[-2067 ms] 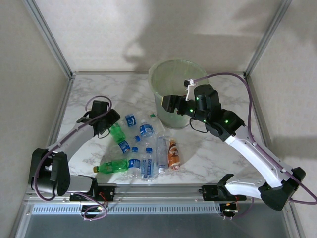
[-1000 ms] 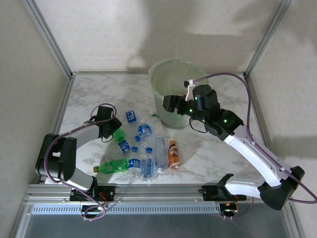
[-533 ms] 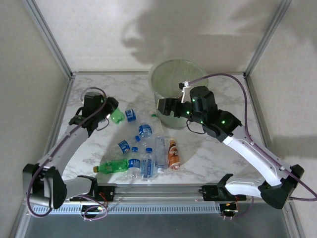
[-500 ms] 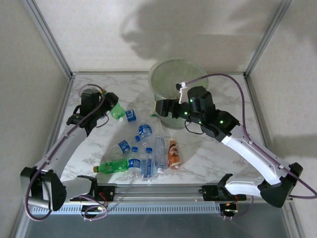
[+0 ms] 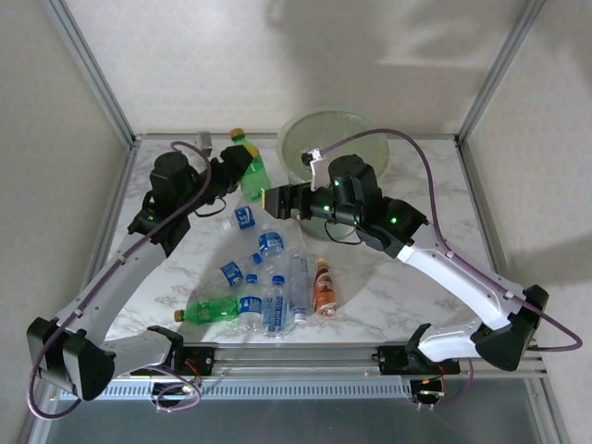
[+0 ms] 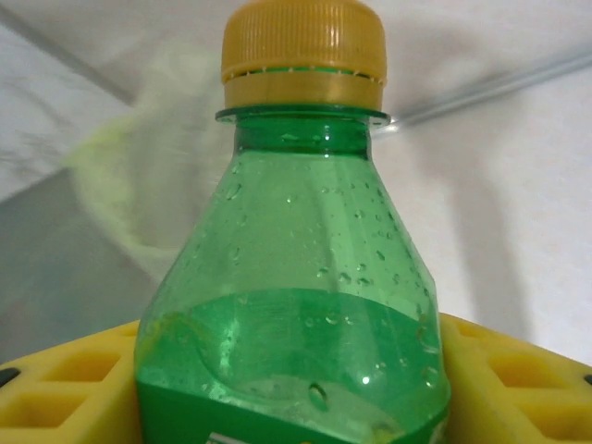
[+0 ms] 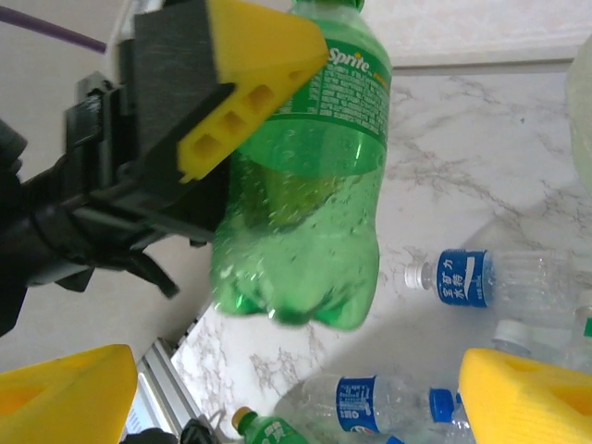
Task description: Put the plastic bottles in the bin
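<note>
My left end effector pinches a green bottle held up beside the bin, the right end effector is spread near it; next, I think, the bottle must go over the rim.

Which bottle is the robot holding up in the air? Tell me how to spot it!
Find the big round pale-green translucent bin at the back of the marble table. Just left of it, the left gripper holds a green plastic bottle with a yellow cap. It is the one bottle off the table, while the other bottles lie on the marble nearer the front.
</note>
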Motion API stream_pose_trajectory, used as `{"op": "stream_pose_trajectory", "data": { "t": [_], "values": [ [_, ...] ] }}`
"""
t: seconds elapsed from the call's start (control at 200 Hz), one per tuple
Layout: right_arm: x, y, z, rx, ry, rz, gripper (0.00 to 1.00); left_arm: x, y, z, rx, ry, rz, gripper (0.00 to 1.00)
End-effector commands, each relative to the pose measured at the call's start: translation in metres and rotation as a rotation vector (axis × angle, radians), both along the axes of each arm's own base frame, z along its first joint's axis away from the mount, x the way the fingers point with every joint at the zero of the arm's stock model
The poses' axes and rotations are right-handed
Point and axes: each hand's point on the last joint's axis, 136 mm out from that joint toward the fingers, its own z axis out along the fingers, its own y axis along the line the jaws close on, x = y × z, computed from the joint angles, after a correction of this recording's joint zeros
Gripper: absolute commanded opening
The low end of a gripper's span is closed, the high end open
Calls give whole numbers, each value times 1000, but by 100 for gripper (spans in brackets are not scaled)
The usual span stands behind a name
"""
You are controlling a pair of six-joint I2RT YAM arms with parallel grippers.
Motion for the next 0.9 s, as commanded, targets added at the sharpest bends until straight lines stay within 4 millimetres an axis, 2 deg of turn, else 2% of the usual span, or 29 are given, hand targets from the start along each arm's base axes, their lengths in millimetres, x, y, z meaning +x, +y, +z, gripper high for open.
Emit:
{"op": "stream_pose_trajectory", "data": {
  "t": [0.0, 0.22, 0.375, 0.591, 0.801, 0.896],
  "values": [
    [1, 7, 17, 36, -22, 11, 91, -18, -18, 53, -124, -140, -101, 57],
    [2, 16, 22, 58, -16, 39, 92, -27, -32, 68, -171, -175, -149, 57],
    [3, 23, 23, 66, -12, 57, 89, -30, -36, 69, -195, -175, -170, 56],
    [5, 27, 24, 72, -9, 61, 78, -32, -41, 65, -190, -176, -190, 56],
    [7, 22, 27, 71, -18, 32, 59, -29, -41, 58, -164, -170, -183, 56],
    [9, 18, 26, 65, -19, 11, 54, -27, -41, 56, -152, -166, -174, 58]
  ]
}}
